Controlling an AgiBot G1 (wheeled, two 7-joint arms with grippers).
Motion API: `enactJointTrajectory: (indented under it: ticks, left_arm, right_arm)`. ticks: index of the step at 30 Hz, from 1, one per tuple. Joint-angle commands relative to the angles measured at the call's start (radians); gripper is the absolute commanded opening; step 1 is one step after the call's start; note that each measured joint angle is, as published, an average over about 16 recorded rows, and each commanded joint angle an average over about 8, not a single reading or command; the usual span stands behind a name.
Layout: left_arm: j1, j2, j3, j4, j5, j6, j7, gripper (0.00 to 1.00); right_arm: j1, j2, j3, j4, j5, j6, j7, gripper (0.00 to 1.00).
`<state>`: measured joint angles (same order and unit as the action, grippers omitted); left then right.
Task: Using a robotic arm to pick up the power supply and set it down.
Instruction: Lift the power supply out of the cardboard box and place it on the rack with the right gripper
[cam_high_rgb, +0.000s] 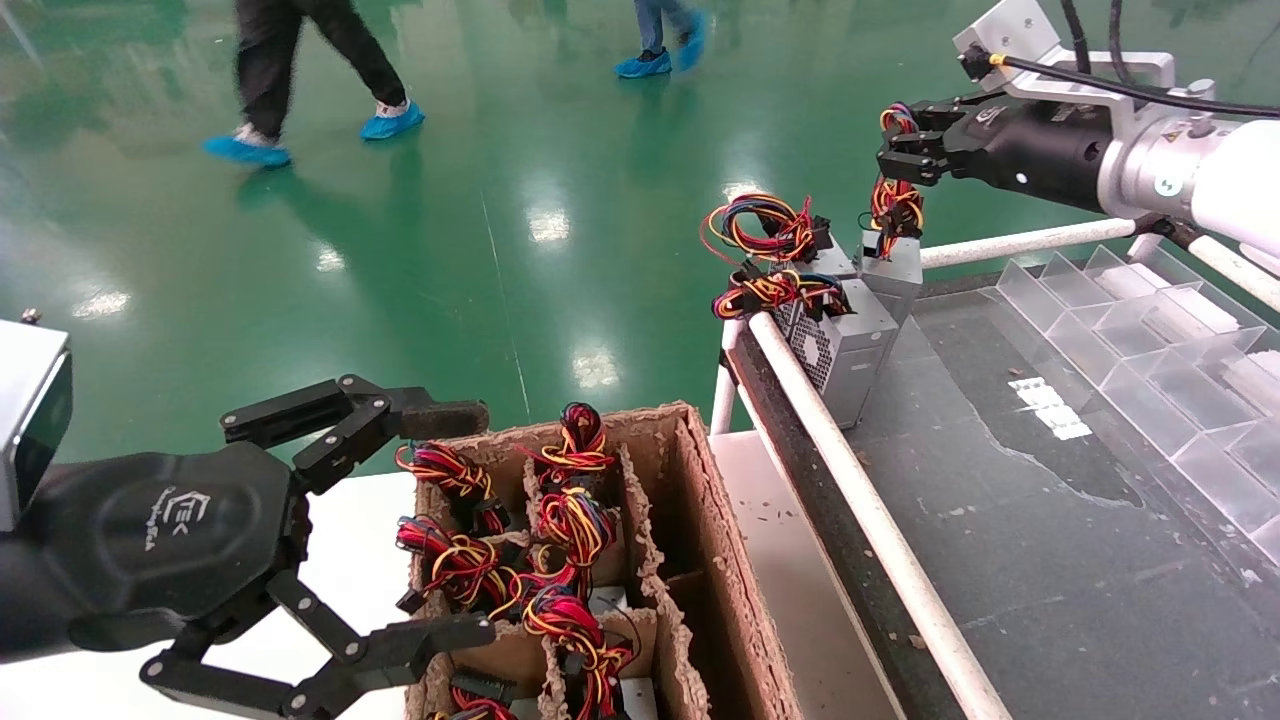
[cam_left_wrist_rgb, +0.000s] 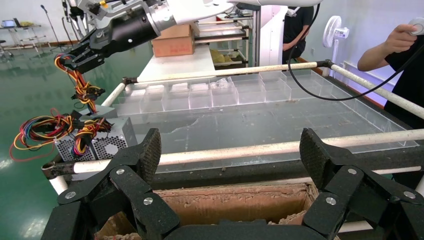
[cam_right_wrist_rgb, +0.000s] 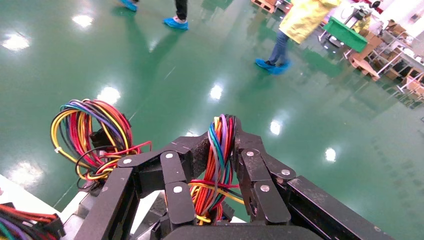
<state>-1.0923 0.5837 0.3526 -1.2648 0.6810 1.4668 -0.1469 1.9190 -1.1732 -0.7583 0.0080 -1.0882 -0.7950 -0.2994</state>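
Note:
My right gripper is shut on the coloured wire bundle of a grey power supply, whose box hangs below it at the far left corner of the dark table. Whether the box touches the table I cannot tell. Beside it, a second power supply with a perforated grille stands on that corner. My left gripper is open over the brown cardboard divider box, holding nothing. Several more wire bundles show in the box's cells.
A white pipe rail edges the table between the box and the dark mat. Clear plastic compartment trays line the table's right side. People walk on the green floor beyond. Another person stands by the table's right side.

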Motion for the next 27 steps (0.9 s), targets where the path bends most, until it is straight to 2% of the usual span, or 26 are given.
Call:
enactJointTrajectory:
  ticks: [1,10,19,20,21,27]
  left_arm:
    - [0.000,0.000,0.000,0.000,0.000,0.000,0.000,1.00]
    - [0.000,0.000,0.000,0.000,0.000,0.000,0.000,1.00]
    - [0.000,0.000,0.000,0.000,0.000,0.000,0.000,1.00]
    - [0.000,0.000,0.000,0.000,0.000,0.000,0.000,1.00]
    - [0.000,0.000,0.000,0.000,0.000,0.000,0.000,1.00]
    - [0.000,0.000,0.000,0.000,0.000,0.000,0.000,1.00]
  right_arm:
    - [0.001,-0.007,-0.001,0.001,-0.002,0.008,-0.004,0.00]
    - [0.005,-0.040,0.007,0.002,0.010,0.065,-0.021,0.00]
    - [-0.007,-0.055,0.009,-0.001,0.012,0.064,-0.033,0.00]
    - [-0.009,-0.055,0.009,-0.002,0.012,0.064,-0.034,0.04]
    - [-0.009,-0.055,0.009,-0.003,0.013,0.064,-0.035,0.14]
    - [-0.010,-0.052,0.012,-0.007,0.017,0.067,-0.033,0.89]
